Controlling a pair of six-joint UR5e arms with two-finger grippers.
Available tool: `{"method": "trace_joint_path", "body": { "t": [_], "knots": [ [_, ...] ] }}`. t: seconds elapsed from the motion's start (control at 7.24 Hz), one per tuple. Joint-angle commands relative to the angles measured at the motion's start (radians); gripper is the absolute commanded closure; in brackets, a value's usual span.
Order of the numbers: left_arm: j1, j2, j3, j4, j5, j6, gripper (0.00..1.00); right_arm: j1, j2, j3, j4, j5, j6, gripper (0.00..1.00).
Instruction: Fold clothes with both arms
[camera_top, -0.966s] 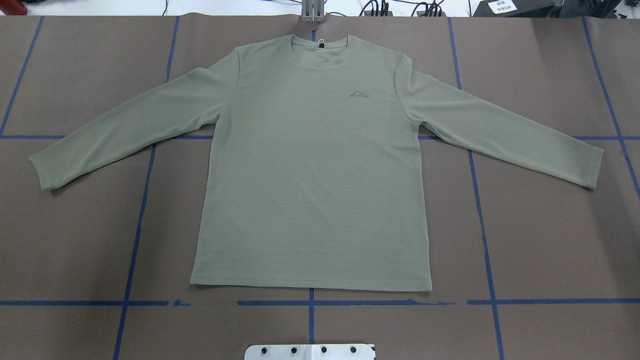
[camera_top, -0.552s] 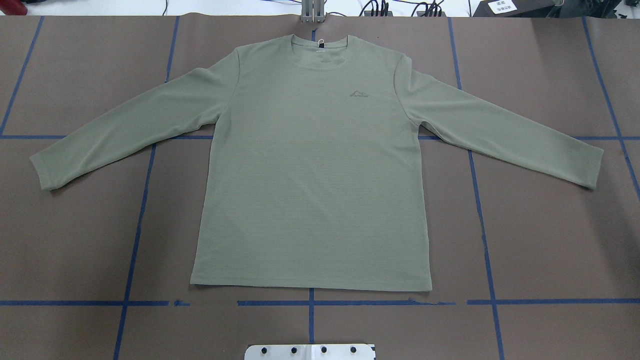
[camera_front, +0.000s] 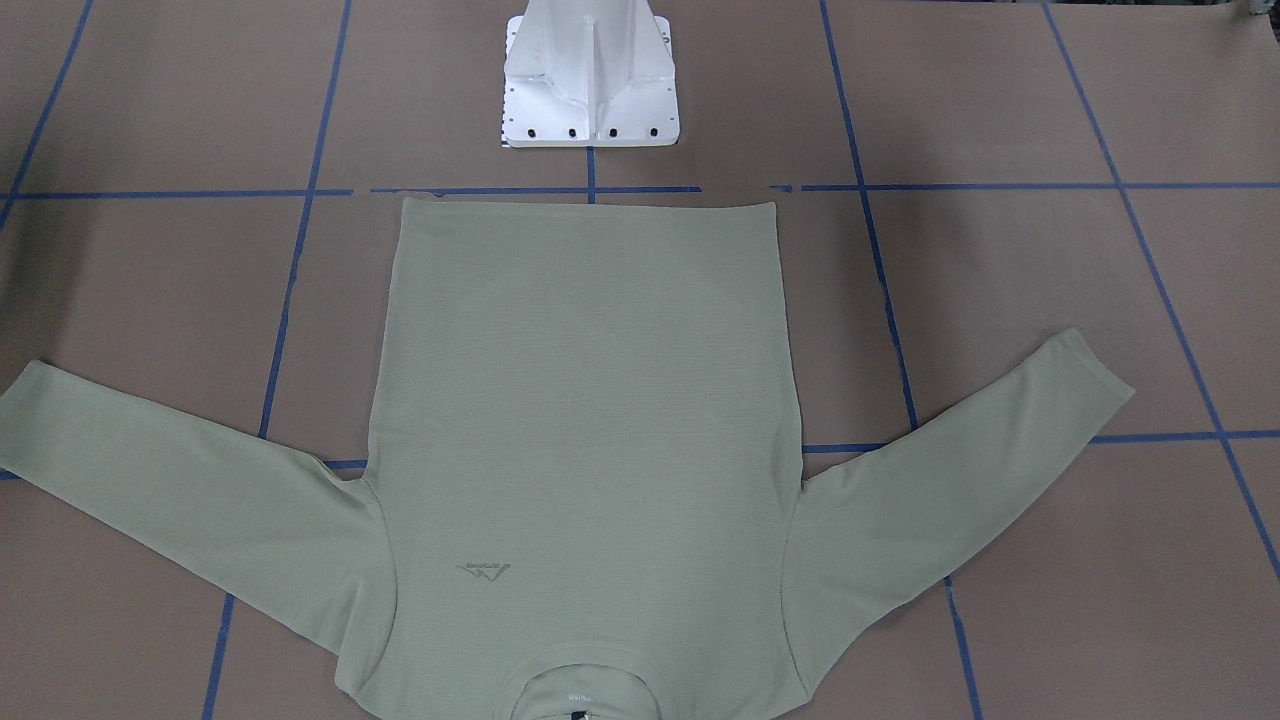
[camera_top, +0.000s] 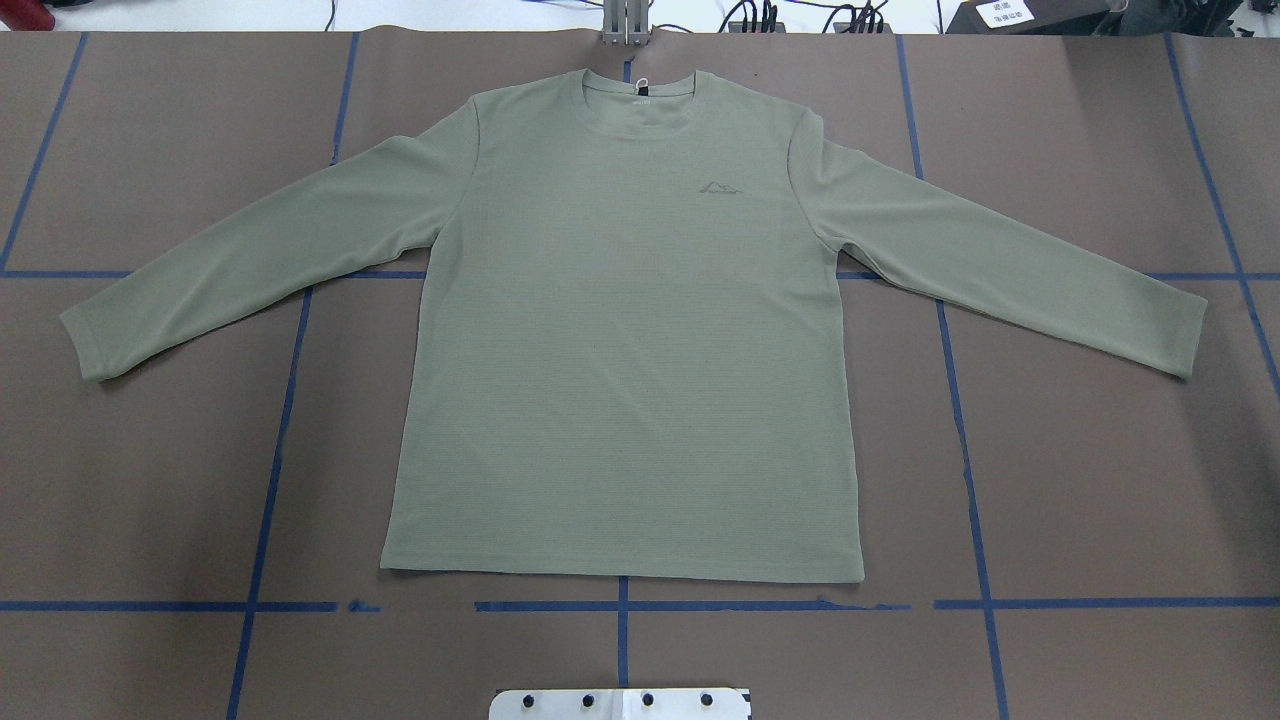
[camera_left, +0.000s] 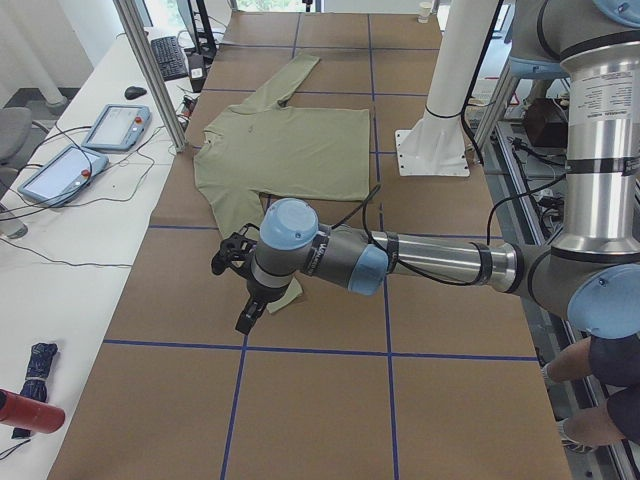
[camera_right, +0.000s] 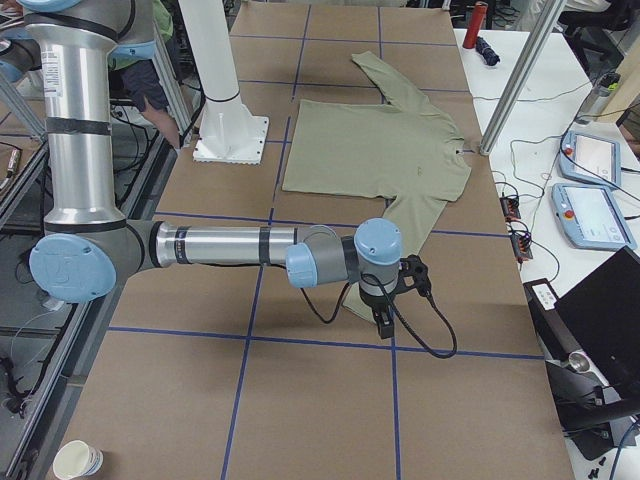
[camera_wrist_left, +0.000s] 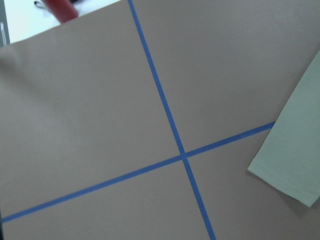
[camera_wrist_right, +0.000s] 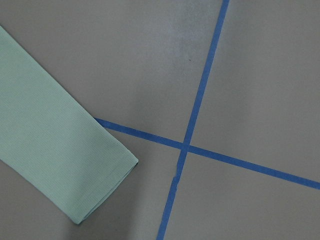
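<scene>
The clothes are one sage-green long-sleeved shirt, lying flat and face up on the brown table with both sleeves spread and the collar at the far edge. My left arm reaches out high over the left sleeve's cuff. Its gripper hangs well above that cuff. My right arm stretches over the right sleeve's cuff, with its gripper well above the table. Neither gripper appears in the overhead or front views, so I cannot tell whether they are open or shut.
Blue tape lines grid the brown table cover. The white pedestal base stands just past the shirt's hem. Teach pendants and cables lie on the side table beyond a metal post. A person's legs show beside the robot.
</scene>
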Motion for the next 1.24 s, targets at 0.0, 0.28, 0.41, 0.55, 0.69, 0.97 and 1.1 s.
{"method": "trace_joint_path", "body": {
  "t": [0.0, 0.28, 0.41, 0.55, 0.69, 0.97, 1.1],
  "knots": [
    [0.001, -0.037, 0.052, -0.017, -0.038, 0.0, 0.0, -0.122, 0.008, -0.098, 0.27, 0.01, 0.35, 0.0],
    [0.001, -0.039, 0.055, -0.017, -0.038, 0.001, 0.0, -0.267, 0.036, -0.237, 0.587, -0.063, 0.637, 0.02],
    [0.002, -0.039, 0.055, -0.017, -0.038, 0.001, 0.0, -0.302, 0.056, -0.271, 0.618, -0.112, 0.681, 0.06],
    [0.001, -0.039, 0.054, -0.018, -0.038, 0.001, 0.0, -0.303, 0.058, -0.282, 0.619, -0.111, 0.681, 0.12],
    [0.002, -0.039, 0.055, -0.017, -0.038, 0.003, 0.0, -0.304, 0.064, -0.301, 0.619, -0.111, 0.68, 0.17],
    [0.002, -0.037, 0.052, -0.018, -0.039, 0.001, 0.0, -0.304, 0.073, -0.334, 0.621, -0.111, 0.677, 0.18],
    [0.001, -0.039, 0.052, -0.018, -0.038, 0.003, 0.0, -0.304, 0.071, -0.344, 0.621, -0.111, 0.677, 0.19]
  ]
}}
